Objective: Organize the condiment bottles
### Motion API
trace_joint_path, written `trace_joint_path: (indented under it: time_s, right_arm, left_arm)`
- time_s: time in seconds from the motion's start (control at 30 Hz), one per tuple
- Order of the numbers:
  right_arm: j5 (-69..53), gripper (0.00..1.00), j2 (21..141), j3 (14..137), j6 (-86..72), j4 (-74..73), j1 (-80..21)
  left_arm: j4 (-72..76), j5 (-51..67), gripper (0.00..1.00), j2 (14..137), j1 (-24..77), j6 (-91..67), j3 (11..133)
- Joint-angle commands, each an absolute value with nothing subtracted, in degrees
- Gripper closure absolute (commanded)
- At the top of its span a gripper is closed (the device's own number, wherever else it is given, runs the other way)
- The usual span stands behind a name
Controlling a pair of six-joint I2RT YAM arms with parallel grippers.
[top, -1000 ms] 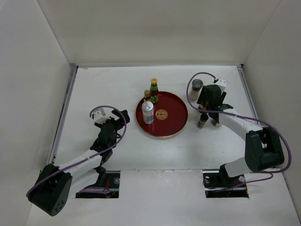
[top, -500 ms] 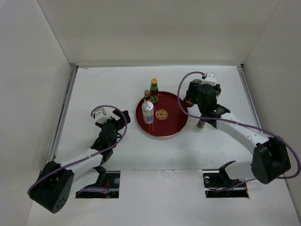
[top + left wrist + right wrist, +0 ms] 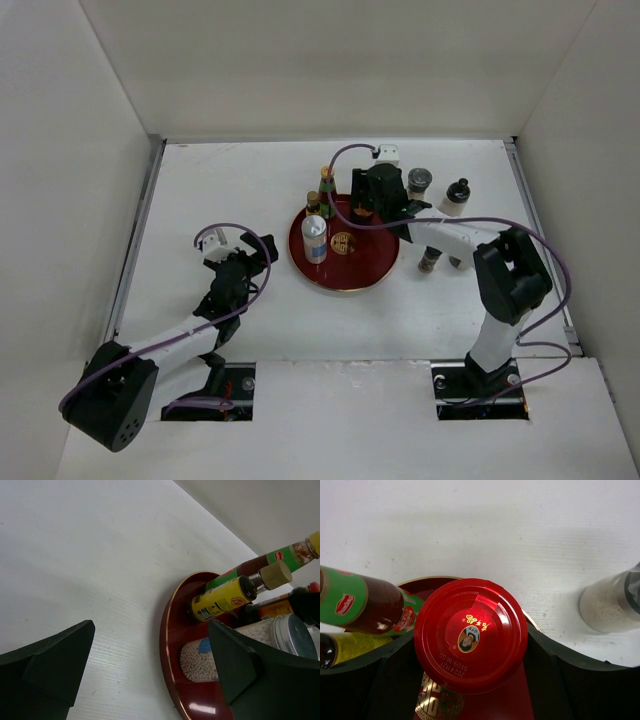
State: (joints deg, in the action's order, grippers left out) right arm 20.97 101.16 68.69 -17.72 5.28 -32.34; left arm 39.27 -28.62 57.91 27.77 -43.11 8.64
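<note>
My right gripper (image 3: 370,195) is shut on a red-capped jar (image 3: 471,635), with a finger on each side of its cap, over the back right part of the round dark-red tray (image 3: 345,283). On the tray stand a white bottle with a blue label (image 3: 315,240), a green bottle with a yellow cap (image 3: 327,185) and a small yellow-labelled bottle (image 3: 313,203). A grey-capped jar (image 3: 419,183), a black-capped bottle (image 3: 456,195) and a small dark jar (image 3: 430,260) stand on the table right of the tray. My left gripper (image 3: 258,250) is open and empty, left of the tray.
White walls enclose the table on the left, back and right. In the left wrist view the tray rim (image 3: 167,645) lies just ahead of the open fingers. The right arm reaches over the small dark jar.
My right gripper has swung left from the table's right part to over the tray's back right edge, uncovering the black-capped bottle. The left arm has not moved.
</note>
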Motion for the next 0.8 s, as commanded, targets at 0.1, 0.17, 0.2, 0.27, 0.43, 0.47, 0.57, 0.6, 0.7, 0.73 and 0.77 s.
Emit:
trace_joint_path:
  time_s: [0.1, 0.17, 0.2, 0.27, 0.43, 0.47, 0.57, 0.6, 0.7, 0.73, 0.77]
  right_arm:
    - [22.5, 0.41, 103.7, 75.8, -16.7, 15.6, -33.3]
    - [23.1, 0.38, 104.3, 75.8, -16.8, 15.6, -33.6]
    - [23.3, 0.36, 104.4, 75.8, -16.6, 15.6, -33.9]
    - [23.6, 0.26, 104.3, 75.7, -16.1, 15.5, -34.2]
    - [23.6, 0.04, 98.0, 73.0, -16.3, 13.5, -34.2]
    - [23.4, 0.02, 96.1, 71.9, -16.3, 13.1, -34.2]
    - [23.5, 0.0, 90.2, 68.0, -16.3, 12.1, -31.9]
    - [23.7, 0.0, 88.8, 66.7, -16.4, 12.0, -30.9]
    - [25.1, 0.0, 86.5, 64.3, -17.2, 11.3, -25.5]
    - [25.9, 0.0, 86.6, 64.2, -17.5, 10.5, -23.3]
    - [26.4, 0.0, 87.0, 64.5, -17.5, 9.9, -22.2]
  left_arm:
    - [42.6, -27.7, 0.0, 58.3, 28.0, -43.4, 9.8]
    - [42.7, -27.4, 0.0, 58.1, 28.1, -43.4, 9.8]
    - [42.9, -27.3, 0.0, 58.4, 28.1, -43.3, 9.9]
    - [43.3, -27.3, 0.0, 59.0, 28.1, -43.3, 9.9]
    - [43.3, -27.0, 0.0, 58.6, 27.9, -43.3, 9.8]
    - [43.3, -26.7, 0.0, 58.9, 27.6, -43.3, 9.8]
    - [43.3, -26.5, 0.0, 58.8, 27.7, -43.4, 9.8]
    - [43.3, -26.4, 0.0, 58.8, 27.7, -43.4, 9.9]
    - [43.3, -26.4, 0.0, 59.8, 27.6, -43.4, 10.3]
    - [43.4, -26.3, 0.0, 59.9, 27.7, -43.4, 10.4]
    - [43.4, -26.1, 0.0, 59.9, 27.7, -43.5, 10.4]
